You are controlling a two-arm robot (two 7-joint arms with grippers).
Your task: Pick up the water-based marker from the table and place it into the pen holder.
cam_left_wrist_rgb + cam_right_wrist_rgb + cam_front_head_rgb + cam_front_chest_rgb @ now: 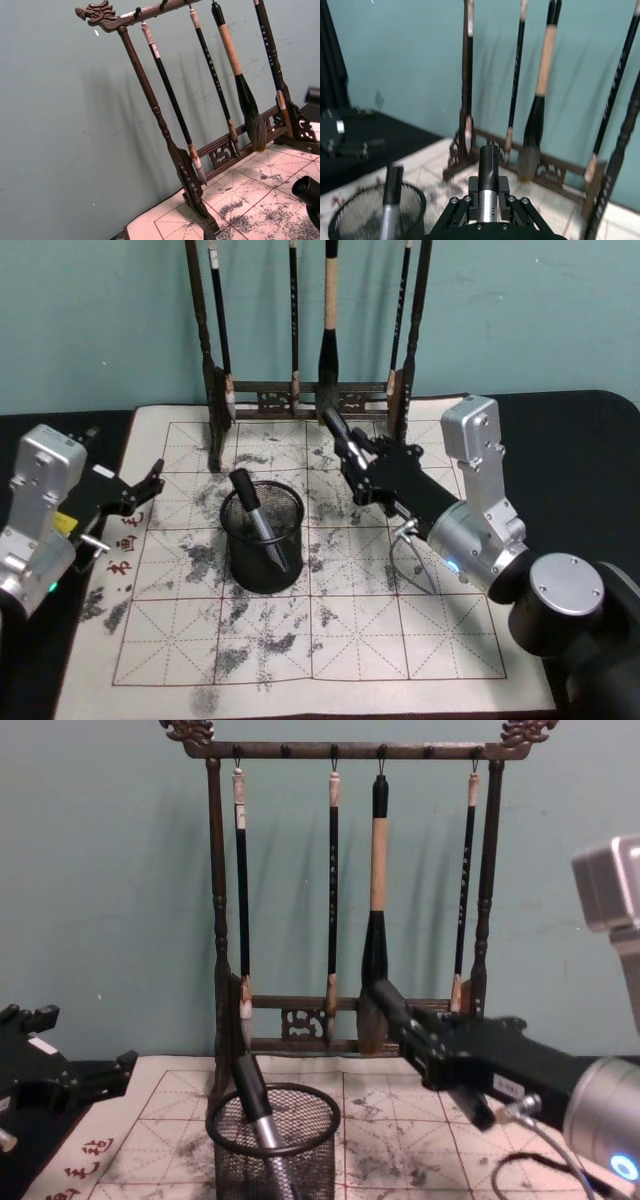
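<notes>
Soft light; hanging brushes (378,870) cast faint shadows on the wall (100,870).

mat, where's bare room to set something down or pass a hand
Free: the near rows of the mat, from the pen holder to the near edge, and the strip between the left gripper and the pen holder. Crowded: between the pen holder and the rack, where the right gripper holds a marker, and the right side under its arm and cable.

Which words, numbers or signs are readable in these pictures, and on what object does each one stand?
No text can be quoted.
On the mat, left edge, red characters: too blurred.
On the hanging brush handles, marks: too small.
On the marker in the right gripper: no readable print.
</notes>
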